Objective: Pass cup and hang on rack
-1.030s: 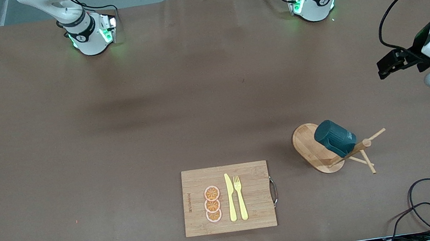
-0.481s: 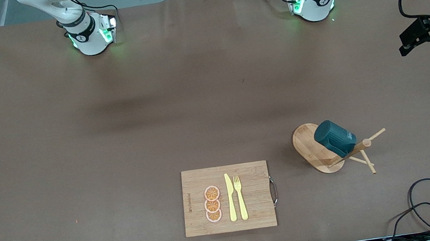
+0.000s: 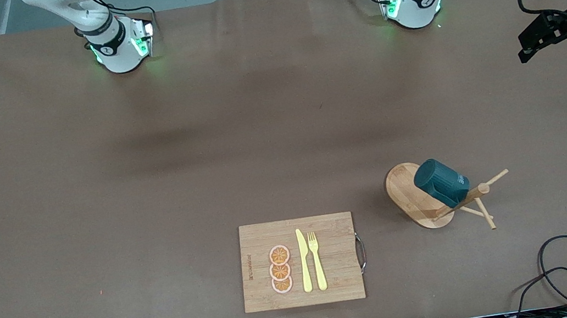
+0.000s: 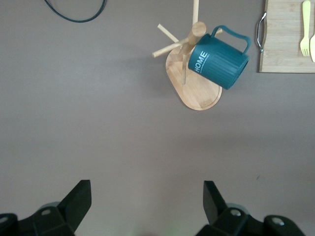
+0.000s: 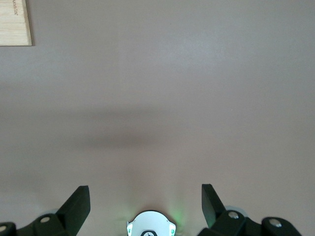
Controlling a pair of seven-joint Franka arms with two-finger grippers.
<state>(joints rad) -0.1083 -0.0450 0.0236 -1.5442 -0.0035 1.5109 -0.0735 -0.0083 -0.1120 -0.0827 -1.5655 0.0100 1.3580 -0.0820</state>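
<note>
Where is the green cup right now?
The cup hangs on a peg of the rack, toward the left arm's end of the table, beside the cutting board.

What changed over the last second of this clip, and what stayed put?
Only the left gripper moved: empty, jaws open, it pulled up and away from the rack toward the left arm's end of the table, and has nearly stopped. The cup stayed hanging on the rack; the cutting board did not shift. The right gripper is open over bare table.
</note>
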